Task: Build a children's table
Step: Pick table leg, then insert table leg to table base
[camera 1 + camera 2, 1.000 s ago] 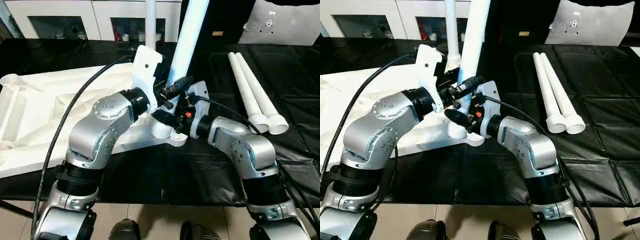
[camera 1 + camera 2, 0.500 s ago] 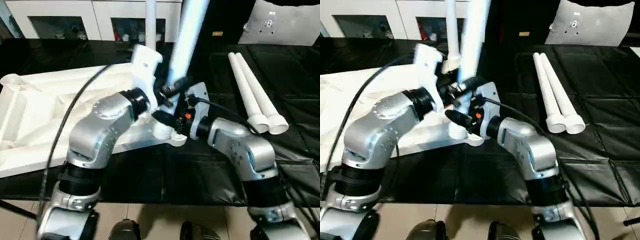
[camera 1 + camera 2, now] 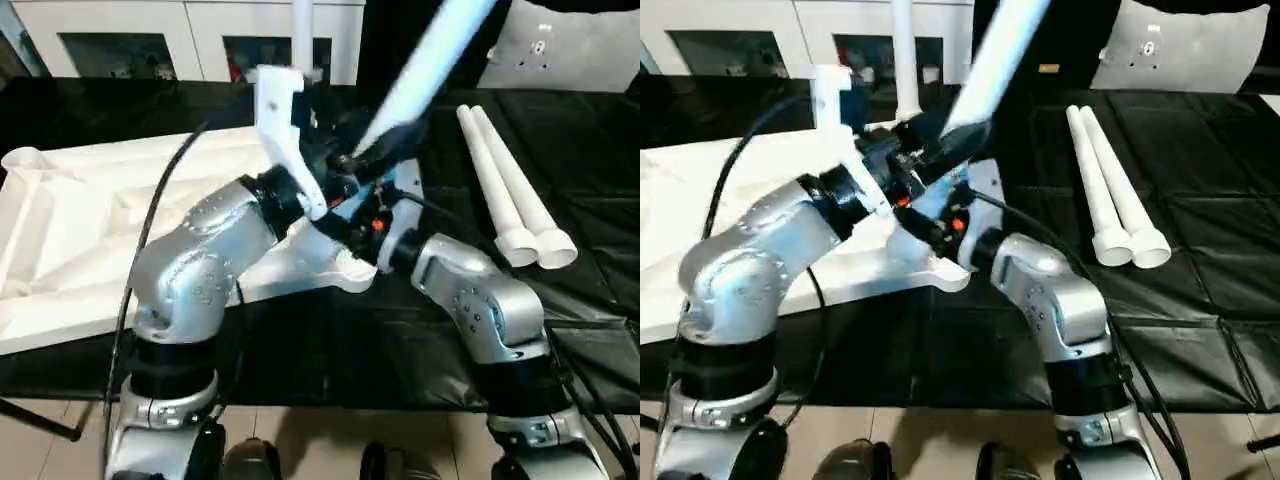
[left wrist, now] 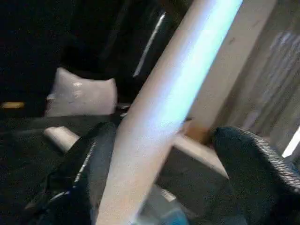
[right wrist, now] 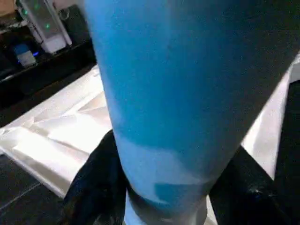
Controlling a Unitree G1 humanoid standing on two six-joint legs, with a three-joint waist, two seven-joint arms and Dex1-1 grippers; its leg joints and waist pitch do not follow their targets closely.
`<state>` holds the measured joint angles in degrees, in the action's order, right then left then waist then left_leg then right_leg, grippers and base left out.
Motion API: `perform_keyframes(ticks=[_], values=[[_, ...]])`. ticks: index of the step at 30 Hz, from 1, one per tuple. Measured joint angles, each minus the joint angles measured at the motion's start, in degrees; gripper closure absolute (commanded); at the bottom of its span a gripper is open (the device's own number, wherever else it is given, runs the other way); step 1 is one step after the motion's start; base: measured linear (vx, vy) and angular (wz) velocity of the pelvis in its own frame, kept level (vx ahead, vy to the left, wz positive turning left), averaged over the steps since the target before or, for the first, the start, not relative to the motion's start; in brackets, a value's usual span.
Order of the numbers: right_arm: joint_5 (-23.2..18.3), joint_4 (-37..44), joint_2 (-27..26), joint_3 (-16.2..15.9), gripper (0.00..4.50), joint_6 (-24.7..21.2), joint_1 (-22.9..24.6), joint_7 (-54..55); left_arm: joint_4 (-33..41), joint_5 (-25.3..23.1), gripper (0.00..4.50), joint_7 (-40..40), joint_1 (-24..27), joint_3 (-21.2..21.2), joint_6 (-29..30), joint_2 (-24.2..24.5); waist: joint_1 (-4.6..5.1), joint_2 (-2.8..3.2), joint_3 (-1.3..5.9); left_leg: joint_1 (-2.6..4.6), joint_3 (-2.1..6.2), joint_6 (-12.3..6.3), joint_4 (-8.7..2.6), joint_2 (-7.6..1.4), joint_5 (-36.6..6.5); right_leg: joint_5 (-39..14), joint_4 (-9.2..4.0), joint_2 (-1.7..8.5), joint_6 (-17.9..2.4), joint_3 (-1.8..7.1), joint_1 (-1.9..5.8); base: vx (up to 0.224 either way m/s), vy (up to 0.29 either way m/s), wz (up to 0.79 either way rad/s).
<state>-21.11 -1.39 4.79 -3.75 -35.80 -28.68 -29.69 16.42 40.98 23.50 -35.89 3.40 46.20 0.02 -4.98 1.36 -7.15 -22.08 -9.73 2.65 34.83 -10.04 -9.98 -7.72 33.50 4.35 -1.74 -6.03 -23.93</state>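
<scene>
Leg (image 3: 425,75) is held low down by right pincer, left pincer (image 3: 345,165) open around it higher up | long axis tilted toward robot's right | its foot is near corner socket (image 3: 350,268) of tabletop (image 3: 80,230) on desk (image 3: 590,200) | uprighting is judged needed.

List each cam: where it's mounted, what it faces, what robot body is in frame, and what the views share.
Left eye view: on the head, facing forward and down at the table top on the black bench; both silver forearms meet at the tilted leg.
Right eye view: same head, slightly offset, same scene; two spare legs lie to the right.
Left wrist view: on the left wrist, looking along its fingers, which flank the leg.
Right wrist view: on the right wrist, facing the leg's lower end, its fingers either side.
Shared: all four show the tilted leg.
</scene>
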Motion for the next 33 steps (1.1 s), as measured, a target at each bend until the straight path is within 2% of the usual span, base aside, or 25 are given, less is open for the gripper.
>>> perform_keyframes(ticks=[3,5,6,9,11,12,15,16,18,21,22,25,27,32,33], values=[[0.5,-0.07,0.44,0.32,2.61,0.19,0.08,1.42,0.57,2.05,0.35,0.62,0.07,1.35,-0.5,-0.51,0.05,0.01,0.01,0.0,0.0,0.0,0.0,0.0,0.0,0.0,0.0,-0.01,0.0,0.0,0.0,0.0,0.0,0.0],[1.2,0.09,1.16,0.28,2.61,0.28,0.66,2.2,0.28,1.95,0.12,0.64,0.07,2.71,-1.25,1.19,0.18,0.03,0.02,0.04,0.0,0.0,-0.01,0.0,0.0,0.01,0.0,-0.02,0.02,0.0,0.01,0.0,0.0,0.0],[1.56,0.16,2.1,0.27,2.61,0.06,1.17,2.36,0.08,1.74,0.09,0.74,0.09,3.42,-1.64,2.5,0.18,0.05,0.03,0.04,0.0,0.0,-0.01,0.0,0.0,0.01,0.0,-0.03,0.03,0.0,0.01,0.0,0.0,0.0],[2.48,1.32,5.6,0.25,2.61,-0.07,3.75,1.1,0.03,-1.29,0.08,3.78,2.3,3.88,-2.69,11.06,0.4,0.21,0.12,0.06,0.0,0.01,-0.03,0.0,0.0,0.0,0.0,-0.04,0.1,0.03,0.01,0.0,0.0,0.0],[2.6,2.79,6.48,0.51,2.61,0.14,4.9,0.51,-0.81,-7.14,0.08,8.08,5.57,-0.47,-4.76,20.11,0.74,0.29,0.18,0.12,0.01,0.01,-0.09,0.0,0.0,-0.01,-0.01,-0.06,0.15,0.05,0.02,0.0,0.0,0.0],[2.6,3.12,6.95,0.86,2.61,0.15,5.47,0.43,-1.75,-9.49,0.08,10.11,7.0,-2.39,-5.66,22.87,0.93,0.37,0.23,0.12,0.01,0.01,-0.12,0.02,0.0,-0.02,-0.01,-0.06,0.16,0.08,0.01,0.0,0.0,0.0],[2.6,3.52,7.79,1.43,2.62,0.24,6.51,0.25,-5.96,-15.78,0.08,15.48,11.08,-8.84,-9.57,27.58,0.99,0.45,0.28,0.1,0.01,0.01,-0.1,0.07,0.0,-0.03,-0.03,-0.05,0.17,0.18,0.02,0.0,0.0,0.0],[2.58,3.56,7.86,1.43,2.62,0.24,6.68,0.23,-7.63,-18.03,0.37,17.08,11.78,-11.58,-11.32,29.12,1.13,0.45,0.28,0.1,0.01,0.01,-0.09,0.07,0.0,-0.03,-0.02,-0.06,0.17,0.19,0.02,0.0,0.0,0.0],[2.49,3.77,8.23,1.51,2.62,0.28,7.0,0.24,-9.65,-20.8,0.37,18.91,11.98,-14.69,-13.89,30.75,1.25,0.45,0.28,0.11,0.01,0.01,-0.08,0.08,0.0,-0.02,-0.02,-0.05,0.17,0.22,0.03,0.0,0.0,0.0],[2.48,4.4,9.16,1.7,2.62,0.29,7.56,0.02,-11.74,-24.01,0.63,20.89,11.75,-17.7,-17.38,32.4,1.52,0.57,0.34,0.15,0.01,0.02,-0.08,0.08,0.0,-0.02,-0.02,-0.06,0.16,0.23,0.07,0.0,0.0,0.0],[2.29,5.07,9.42,1.89,2.62,0.28,7.9,-0.41,-13.09,-25.18,0.86,22.0,11.64,-18.73,-18.95,33.02,1.64,0.69,0.42,0.16,0.01,0.01,-0.09,0.09,0.0,-0.02,-0.02,-0.06,0.16,0.24,0.07,0.0,0.0,0.0],[1.42,6.14,10.44,2.2,2.62,0.28,8.06,-1.91,-17.55,-27.61,0.9,24.8,10.97,-20.28,-22.61,33.34,1.77,0.96,0.59,0.19,0.01,0.02,-0.1,0.1,0.0,-0.02,-0.02,-0.06,0.16,0.24,0.07,0.0,0.0,0.0],[1.35,6.52,10.94,2.2,2.62,0.28,8.09,-2.61,-19.69,-28.46,1.23,26.34,10.5,-20.82,-24.38,33.36,1.83,0.98,0.6,0.19,0.01,0.02,-0.12,0.1,0.0,-0.02,-0.02,-0.06,0.16,0.24,0.06,0.0,0.0,0.0],[0.92,7.39,11.42,2.08,2.62,0.28,8.18,-3.29,-25.32,-30.13,1.48,30.8,8.91,-23.03,-29.18,34.22,1.9,1.1,0.68,0.19,0.01,0.01,-0.13,0.09,0.0,-0.01,-0.02,-0.06,0.15,0.24,0.05,0.0,0.0,0.0],[0.92,7.43,11.53,2.09,2.62,0.28,8.18,-3.29,-26.04,-30.29,1.66,31.25,8.88,-23.12,-29.34,34.52,1.94,1.11,0.68,0.19,0.0,0.02,-0.13,0.09,0.0,-0.01,-0.02,-0.06,0.15,0.24,0.05,0.0,0.0,0.0]])
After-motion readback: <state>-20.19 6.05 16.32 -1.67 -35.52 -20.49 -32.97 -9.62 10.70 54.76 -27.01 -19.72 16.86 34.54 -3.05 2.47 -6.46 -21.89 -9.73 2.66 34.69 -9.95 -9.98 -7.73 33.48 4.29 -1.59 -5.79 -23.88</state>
